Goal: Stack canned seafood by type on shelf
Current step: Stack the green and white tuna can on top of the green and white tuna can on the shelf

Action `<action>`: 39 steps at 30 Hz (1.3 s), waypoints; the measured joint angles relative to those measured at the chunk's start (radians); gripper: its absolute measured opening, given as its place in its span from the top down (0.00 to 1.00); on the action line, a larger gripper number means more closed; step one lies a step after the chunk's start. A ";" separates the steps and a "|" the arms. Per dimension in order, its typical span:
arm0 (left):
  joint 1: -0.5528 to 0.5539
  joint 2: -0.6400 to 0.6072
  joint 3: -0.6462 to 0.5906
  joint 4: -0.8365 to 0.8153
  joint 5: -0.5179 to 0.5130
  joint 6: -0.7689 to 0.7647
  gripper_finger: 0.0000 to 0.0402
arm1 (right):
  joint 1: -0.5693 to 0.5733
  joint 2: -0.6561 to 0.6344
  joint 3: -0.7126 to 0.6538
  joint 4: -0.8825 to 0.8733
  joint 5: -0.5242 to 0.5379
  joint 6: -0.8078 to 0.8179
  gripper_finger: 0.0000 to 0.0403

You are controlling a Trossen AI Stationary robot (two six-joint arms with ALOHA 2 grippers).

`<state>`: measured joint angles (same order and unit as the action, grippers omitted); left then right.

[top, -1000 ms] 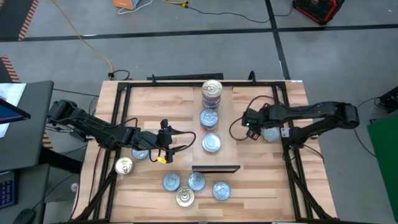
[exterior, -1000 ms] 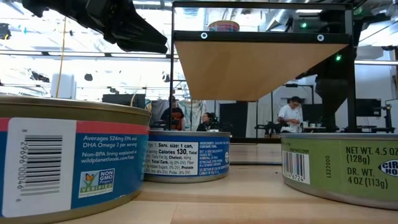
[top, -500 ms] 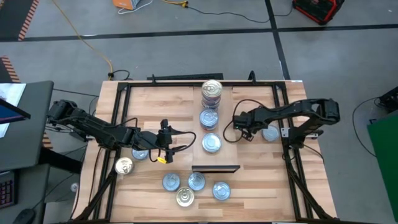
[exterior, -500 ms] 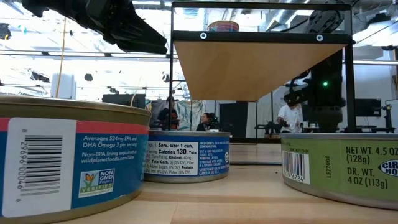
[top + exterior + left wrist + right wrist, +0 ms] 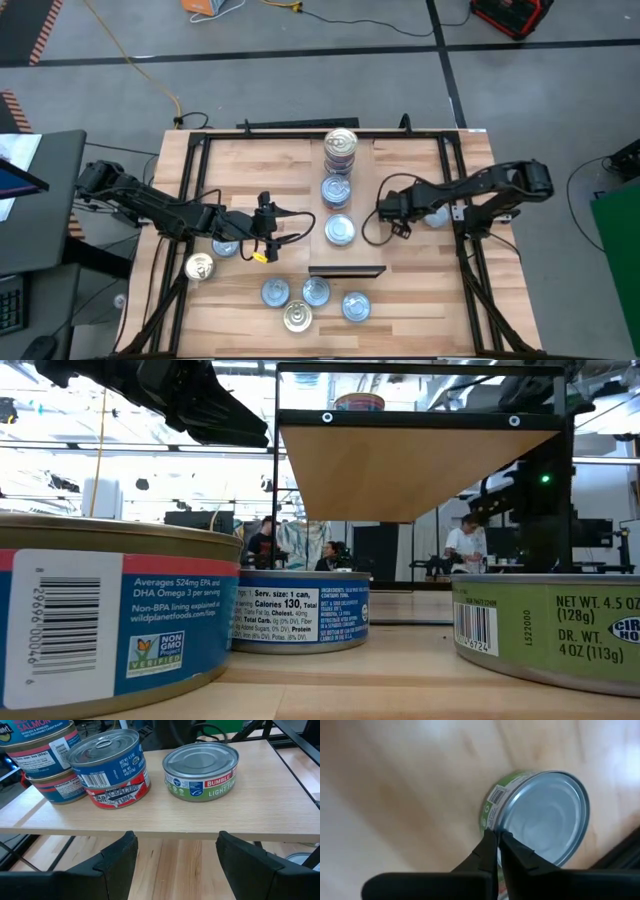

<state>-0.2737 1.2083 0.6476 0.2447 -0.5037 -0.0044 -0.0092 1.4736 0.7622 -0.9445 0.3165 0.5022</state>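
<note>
The shelf (image 5: 362, 200) is a raised light board; its edge faces my left gripper (image 5: 176, 827). On it stand a stack of tins (image 5: 340, 145), a blue-labelled tin (image 5: 110, 767) and a green-labelled tin (image 5: 202, 770). My left gripper (image 5: 270, 226) waits open beside the shelf's left side, holding nothing. My right gripper (image 5: 386, 214) is at the shelf's right side, pointing steeply down and shut. In its wrist view the tips (image 5: 497, 838) show against the rim of a green-labelled, silver-topped tin (image 5: 545, 817). Loose tins (image 5: 316, 292) lie on the tabletop. My right gripper's shut fingertips (image 5: 490, 842) show right at the tin's top rim (image 5: 495, 822), coming from above. I cannot tell whether they touch it. The tin stands flat on light wood.
Another tin (image 5: 436, 214) lies on the table under my right arm. Gold-topped tins (image 5: 200, 266) (image 5: 297, 318) and blue-topped ones (image 5: 356, 306) sit near the front edge. Dark frame rails (image 5: 470, 250) run along both sides. People show in the room beyond (image 5: 465, 545).
My right gripper has come down and moved toward the shelf and the table's near edge, turning slightly.
</note>
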 joint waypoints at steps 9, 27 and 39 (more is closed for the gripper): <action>0.000 0.000 0.000 0.006 0.000 0.000 0.36 | 0.097 -0.086 -0.003 0.021 -0.090 0.048 0.91; 0.000 0.000 0.000 0.009 0.000 0.000 0.36 | -0.026 -0.266 -0.002 -0.091 -0.060 0.099 0.77; 0.000 0.000 0.000 0.008 0.006 -0.001 0.36 | -0.243 -0.145 -0.001 -0.080 -0.059 -0.014 0.79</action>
<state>-0.2737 1.2083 0.6476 0.2531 -0.4980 -0.0051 -0.2517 1.3287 0.7616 -1.0241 0.2577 0.4879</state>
